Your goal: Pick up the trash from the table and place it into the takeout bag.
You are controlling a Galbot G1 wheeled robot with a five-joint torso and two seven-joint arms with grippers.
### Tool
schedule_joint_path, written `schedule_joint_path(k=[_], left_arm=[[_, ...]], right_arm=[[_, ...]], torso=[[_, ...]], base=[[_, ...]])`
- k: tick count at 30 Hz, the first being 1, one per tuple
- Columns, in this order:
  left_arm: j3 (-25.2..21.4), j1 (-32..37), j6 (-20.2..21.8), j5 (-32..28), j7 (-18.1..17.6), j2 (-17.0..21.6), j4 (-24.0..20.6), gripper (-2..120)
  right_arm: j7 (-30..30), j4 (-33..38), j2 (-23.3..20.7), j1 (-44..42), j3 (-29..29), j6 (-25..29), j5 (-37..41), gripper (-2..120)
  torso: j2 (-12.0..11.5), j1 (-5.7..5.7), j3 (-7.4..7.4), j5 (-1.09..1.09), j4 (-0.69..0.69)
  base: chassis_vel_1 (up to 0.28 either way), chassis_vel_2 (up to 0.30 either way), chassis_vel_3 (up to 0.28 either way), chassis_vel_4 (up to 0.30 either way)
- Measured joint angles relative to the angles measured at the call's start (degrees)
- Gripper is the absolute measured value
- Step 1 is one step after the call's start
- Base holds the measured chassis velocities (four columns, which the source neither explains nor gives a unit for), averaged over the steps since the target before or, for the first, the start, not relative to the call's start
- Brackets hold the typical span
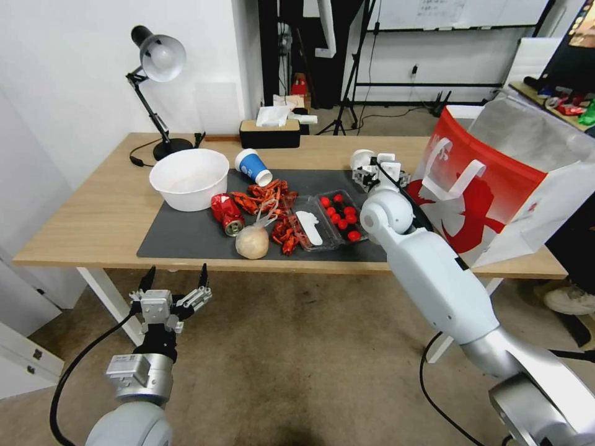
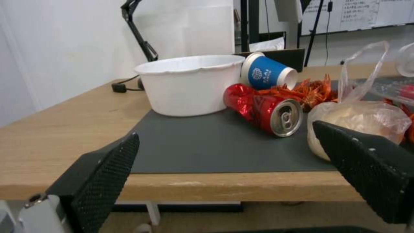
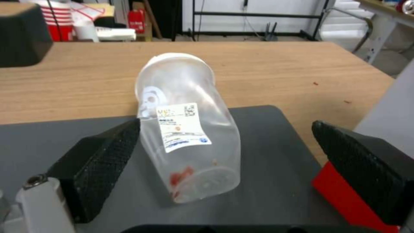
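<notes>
Right gripper (image 1: 379,168) is out over the far right part of the dark mat (image 1: 192,238), fingers spread wide, nothing pinched. In the right wrist view a clear plastic cup (image 3: 187,129) lies on its side on the mat between the spread fingers (image 3: 99,161), a white label facing up and red smears near its base; one finger is just beside the cup wall, contact unclear.

Left gripper (image 1: 175,296) hangs below and in front of the table (image 1: 87,217), near its front left corner, fingers also spread, holding nothing.

On the mat: white bowl (image 1: 189,178) at the left end, a blue paper cup (image 1: 253,167) tipped over just to its right, a dented red can (image 1: 226,214) lying on its side in front of both. A clear bag with a beige lump (image 1: 253,240) sits near the mat's front edge, right of the can. Red crayfish shells (image 1: 269,198) are piled behind the lump bag. A clear tray of tomatoes (image 1: 328,217) lies to their right.

The red and white takeout bag (image 1: 496,198) stands open on the table's right end, tilted, just right of the right arm. A desk lamp (image 1: 158,68) and a tissue box (image 1: 270,131) sit along the back edge.
</notes>
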Motion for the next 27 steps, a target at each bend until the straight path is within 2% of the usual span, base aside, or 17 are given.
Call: schedule_joint_path(k=[18, 27], left_arm=[[0.09, -0.17, 0.04, -0.15, -0.13, 0.35, 0.28, 100], [-0.02, -0.07, 0.04, -0.23, -0.16, 0.61, -0.01, 100]], right_arm=[[-8.48, -11.33, 2.13, 5.84, -0.87, -0.01, -0.22, 100], [-8.99, -16.18, 2.84, 7.65, -1.33, -0.89, -1.96, 100]], torso=[[0.0, 0.0, 0.0, -0.01, 0.0], [0.01, 0.0, 0.0, -0.01, 0.0]], base=[[0.0, 0.0, 0.0, 0.0], [0.0, 0.0, 0.0, 0.0]])
